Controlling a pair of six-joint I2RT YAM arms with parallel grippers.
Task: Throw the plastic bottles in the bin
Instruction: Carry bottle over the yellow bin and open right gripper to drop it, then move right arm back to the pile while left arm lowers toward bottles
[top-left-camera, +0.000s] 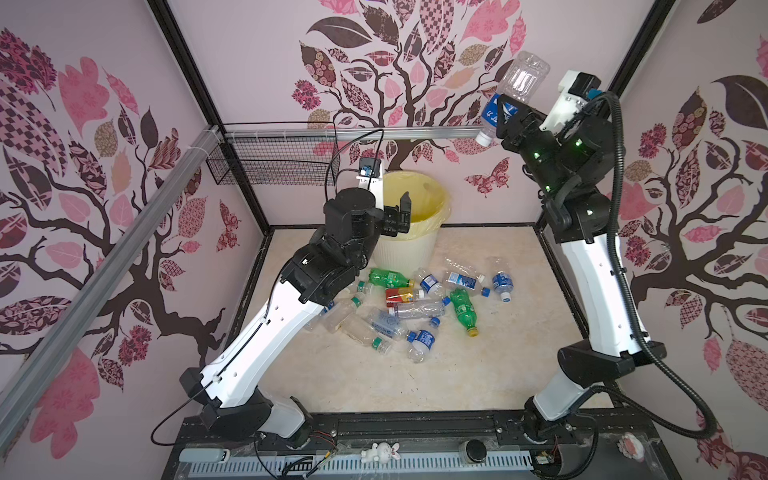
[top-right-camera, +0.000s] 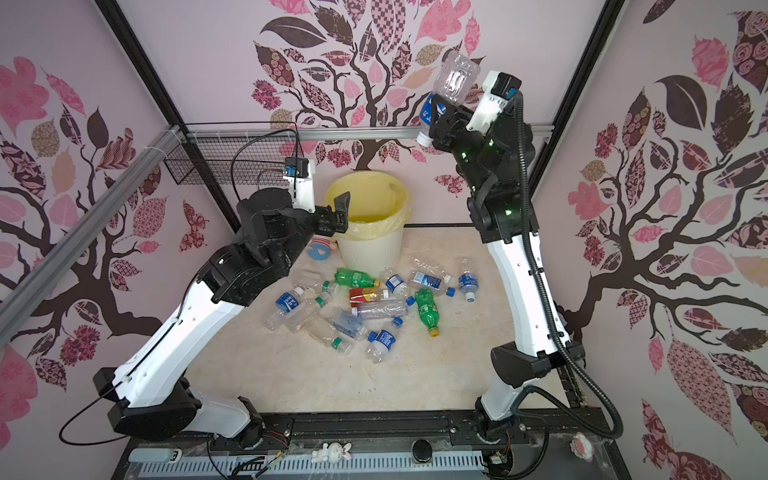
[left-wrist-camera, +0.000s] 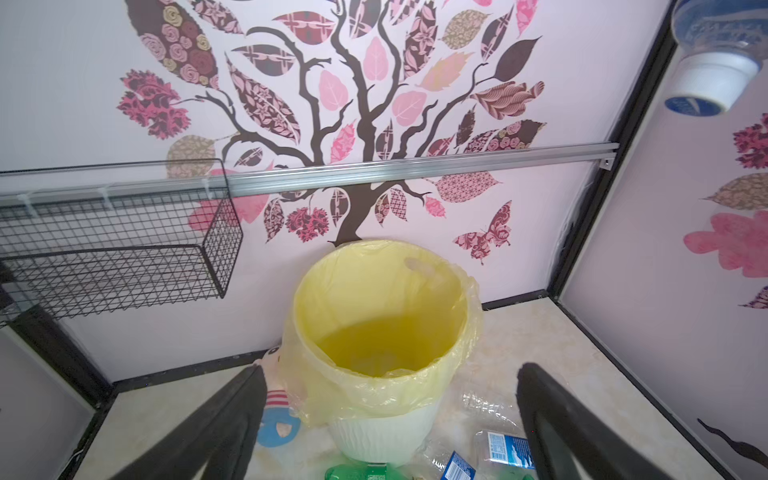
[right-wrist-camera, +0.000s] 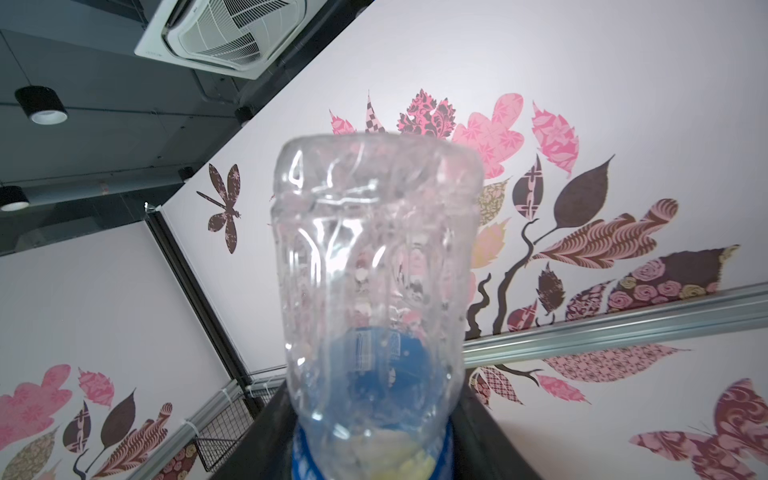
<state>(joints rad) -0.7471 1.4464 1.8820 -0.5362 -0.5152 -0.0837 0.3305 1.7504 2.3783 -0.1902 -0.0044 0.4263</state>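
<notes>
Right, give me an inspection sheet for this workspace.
Surface: pale marbled tabletop.
Job's things: loose bottles heaped before the bin; one clear bottle held high, cap down.
Clutter: plush doll beside the bin.
Grippers: left tool open, empty, near the bin's rim; right tool half open, still holding the clear bottle.
Cables: black cable loops off left arm's base; conduit along right arm.
Surroundings: wire basket on rear rail; tree-decal walls.

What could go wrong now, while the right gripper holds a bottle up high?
1. The right gripper holds the clear bottle high and well to the right of the bin, not over it. If released here, it would probably miss.
2. The open left gripper hangs at the bin's rim, so the two arms might collide when the bottle is brought there.
</notes>
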